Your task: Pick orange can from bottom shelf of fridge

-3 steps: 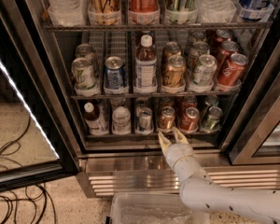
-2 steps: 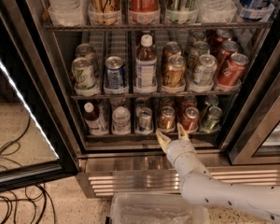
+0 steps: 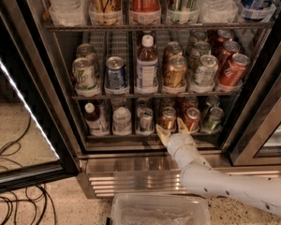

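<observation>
The orange can (image 3: 168, 117) stands at the front of a lane on the bottom shelf (image 3: 122, 136) of the fridge (image 3: 61, 83). A red can (image 3: 192, 118) is to its right and a silver can (image 3: 145, 119) to its left. My gripper (image 3: 171, 127) is open, on a white arm coming from the lower right. It is right in front of the orange can's base. One fingertip (image 3: 160, 130) is at the can's lower left and the other lies between the orange and red cans.
A green can (image 3: 213, 118) is further right, and two bottles (image 3: 96, 120) stand at the shelf's left. The rack above holds cans and a bottle (image 3: 146, 65). The open glass door (image 3: 18, 102) is at left, a clear bin (image 3: 159, 211) is on the floor below, and cables (image 3: 14, 191) lie at lower left.
My gripper has moved slightly in toward the orange can, staying open. The cans have not moved.
</observation>
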Tool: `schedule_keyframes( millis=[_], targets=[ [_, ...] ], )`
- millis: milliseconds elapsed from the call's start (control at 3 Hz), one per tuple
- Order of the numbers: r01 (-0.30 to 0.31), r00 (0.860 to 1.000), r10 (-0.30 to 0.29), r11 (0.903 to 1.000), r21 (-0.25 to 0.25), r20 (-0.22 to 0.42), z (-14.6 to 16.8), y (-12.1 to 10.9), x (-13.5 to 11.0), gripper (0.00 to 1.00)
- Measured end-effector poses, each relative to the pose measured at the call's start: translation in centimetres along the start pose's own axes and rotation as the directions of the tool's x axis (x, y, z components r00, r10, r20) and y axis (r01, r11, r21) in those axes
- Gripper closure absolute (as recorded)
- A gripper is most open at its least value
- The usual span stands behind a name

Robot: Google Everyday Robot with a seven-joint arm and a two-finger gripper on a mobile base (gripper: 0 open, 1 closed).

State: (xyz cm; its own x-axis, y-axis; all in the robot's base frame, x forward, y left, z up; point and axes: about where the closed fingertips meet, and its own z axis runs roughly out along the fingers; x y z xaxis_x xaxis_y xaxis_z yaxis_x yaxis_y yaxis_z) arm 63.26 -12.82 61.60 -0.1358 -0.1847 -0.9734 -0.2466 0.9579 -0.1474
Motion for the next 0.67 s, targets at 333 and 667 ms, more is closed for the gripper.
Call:
schedule_keyframes(
  millis=[333,667],
  targets=[
    [0.004,1.0,-0.004,1.0,-0.008,-0.002,1.15,-0.21,-0.21,0.38],
    [0.012,1.0,-0.012,0.9999,-0.007,-0.006,2.05,-0.49,-0.09,0.38]
  ],
)
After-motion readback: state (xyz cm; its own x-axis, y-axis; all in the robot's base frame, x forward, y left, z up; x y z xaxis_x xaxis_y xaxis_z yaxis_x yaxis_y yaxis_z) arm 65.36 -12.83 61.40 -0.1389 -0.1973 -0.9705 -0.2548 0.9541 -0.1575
